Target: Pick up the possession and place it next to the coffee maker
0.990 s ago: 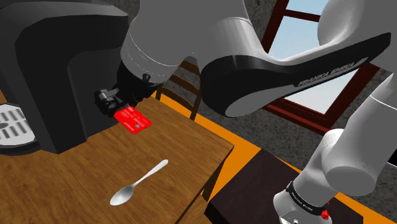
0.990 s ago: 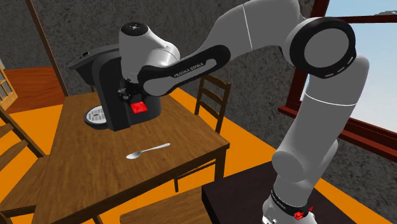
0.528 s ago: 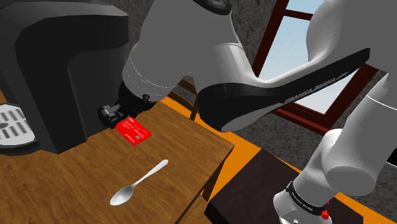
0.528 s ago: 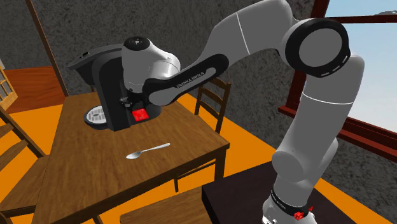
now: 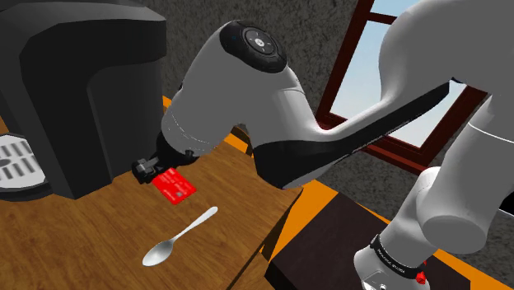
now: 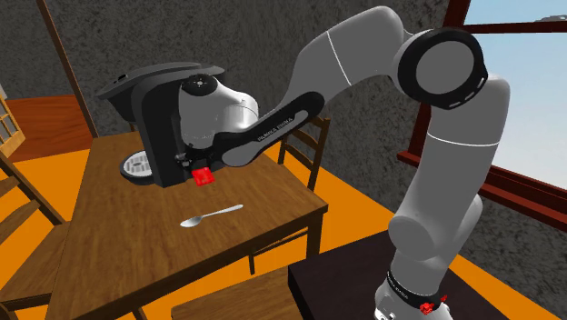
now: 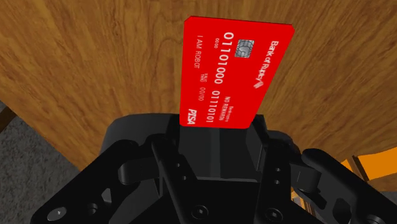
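Note:
A red bank card point(image 7: 232, 73) with white print sticks out from between the fingers of my black gripper point(image 7: 216, 130), which is shut on it. In the shoulder view the card point(image 5: 175, 186) hangs just above the wooden table point(image 5: 99, 222), right beside the dark coffee maker point(image 5: 74, 91). In the second exterior view the card point(image 6: 203, 176) is low at the coffee maker's point(image 6: 150, 118) side, with the gripper point(image 6: 193, 169) on it. I cannot tell whether the card touches the tabletop.
A metal spoon point(image 5: 177, 237) lies on the table point(image 6: 145, 245) in front of the card. The coffee maker's round drip tray point(image 5: 18, 163) sits at the shoulder view's left. Wooden chairs point(image 6: 304, 145) stand around the table. A window point(image 5: 395, 107) is behind.
The arm has lowered the card toward the tabletop beside the coffee maker over the last second. The spoon has not moved.

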You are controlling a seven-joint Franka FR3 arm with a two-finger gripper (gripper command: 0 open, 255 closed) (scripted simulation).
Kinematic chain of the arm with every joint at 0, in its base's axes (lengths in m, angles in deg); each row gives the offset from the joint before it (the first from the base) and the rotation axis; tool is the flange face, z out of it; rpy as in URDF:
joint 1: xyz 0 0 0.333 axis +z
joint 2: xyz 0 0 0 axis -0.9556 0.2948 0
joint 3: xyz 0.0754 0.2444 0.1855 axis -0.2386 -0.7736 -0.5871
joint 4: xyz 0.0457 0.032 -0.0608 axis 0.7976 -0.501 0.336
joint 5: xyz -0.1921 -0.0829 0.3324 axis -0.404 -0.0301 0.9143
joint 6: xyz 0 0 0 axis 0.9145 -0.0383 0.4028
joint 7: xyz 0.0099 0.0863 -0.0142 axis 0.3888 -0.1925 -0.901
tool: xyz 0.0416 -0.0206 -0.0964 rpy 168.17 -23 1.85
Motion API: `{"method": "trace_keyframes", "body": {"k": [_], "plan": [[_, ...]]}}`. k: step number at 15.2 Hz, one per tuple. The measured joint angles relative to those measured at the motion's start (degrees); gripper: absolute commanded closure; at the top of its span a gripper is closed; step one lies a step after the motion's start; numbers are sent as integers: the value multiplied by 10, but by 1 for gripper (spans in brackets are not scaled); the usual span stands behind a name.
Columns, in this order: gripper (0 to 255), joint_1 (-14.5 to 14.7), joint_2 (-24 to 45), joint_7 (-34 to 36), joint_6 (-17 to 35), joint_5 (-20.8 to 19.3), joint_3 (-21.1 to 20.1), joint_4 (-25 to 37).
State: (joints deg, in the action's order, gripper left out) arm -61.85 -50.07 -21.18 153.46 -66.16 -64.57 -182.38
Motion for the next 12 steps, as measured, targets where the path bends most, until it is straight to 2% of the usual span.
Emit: {"method": "trace_keyframes", "body": {"k": [12], "plan": [[255,16,57,98,42,-110,19,-26]]}}
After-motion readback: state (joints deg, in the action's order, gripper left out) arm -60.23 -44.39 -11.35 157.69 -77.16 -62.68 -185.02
